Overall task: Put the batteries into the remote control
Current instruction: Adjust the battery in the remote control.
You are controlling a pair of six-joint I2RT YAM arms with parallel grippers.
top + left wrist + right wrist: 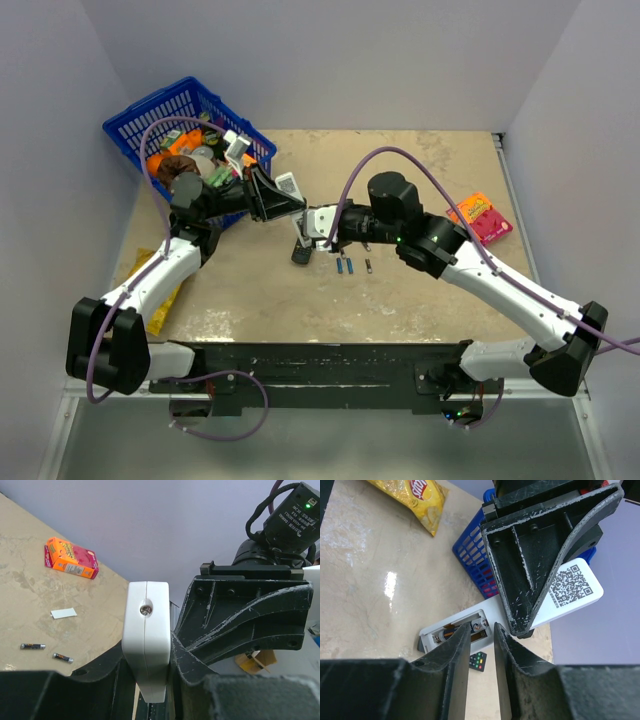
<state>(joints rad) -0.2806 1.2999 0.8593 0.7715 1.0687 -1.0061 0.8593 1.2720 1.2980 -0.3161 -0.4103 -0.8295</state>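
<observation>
Left tool point(288, 207) clamped on remote control point(146, 640), held above tabletop point(250, 290). Right tool point(481, 630) narrowly apart, nothing visible between, tips at open bay. One cell point(449, 631) looks seated; spare batteries point(350, 267) below. Maybe halfway.

Even, bright; table point(390, 582) glare, perhaps overhead.
</observation>
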